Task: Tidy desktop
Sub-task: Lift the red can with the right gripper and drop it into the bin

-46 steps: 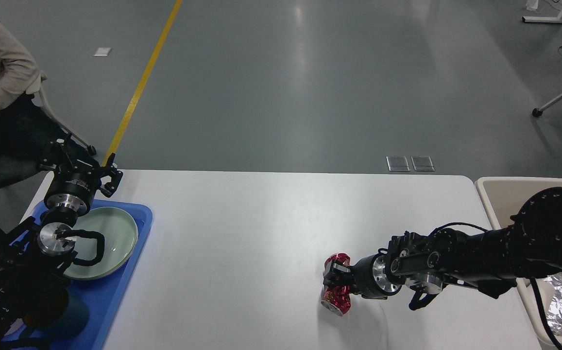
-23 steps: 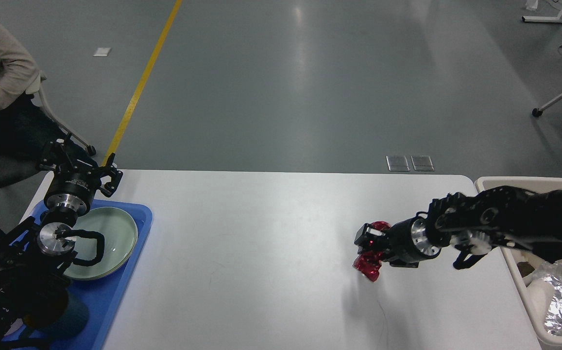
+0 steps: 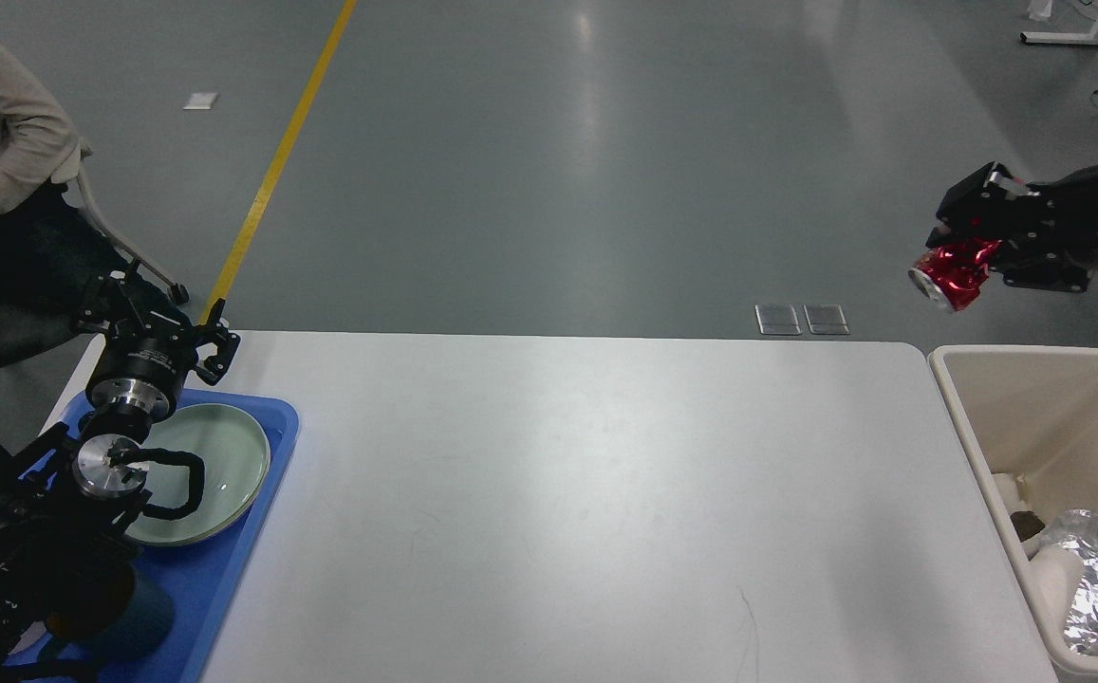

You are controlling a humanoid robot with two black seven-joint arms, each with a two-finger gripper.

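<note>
Right arm was way up past the far right corner with a crushed red can in its grip.

Your right gripper [image 3: 971, 249] was clenched on the crumpled red can [image 3: 953, 271], holding it in the air beyond the far right corner of the desktop [image 3: 586, 493], out past the far end of the cream bin [image 3: 971, 432] that sat against the table's right edge. That bin had some silvery foil wrap [image 3: 1094, 579] down in its near end. Your left gripper [image 3: 152, 313] hung over the far left corner with its fingers spread and nothing between them, just above the blue tray [image 3: 226, 569] on the left edge. A pale green plate [image 3: 216, 465] lay in that tray, partly under your left arm. The middle of the desktop showed only bare white surface.
</note>
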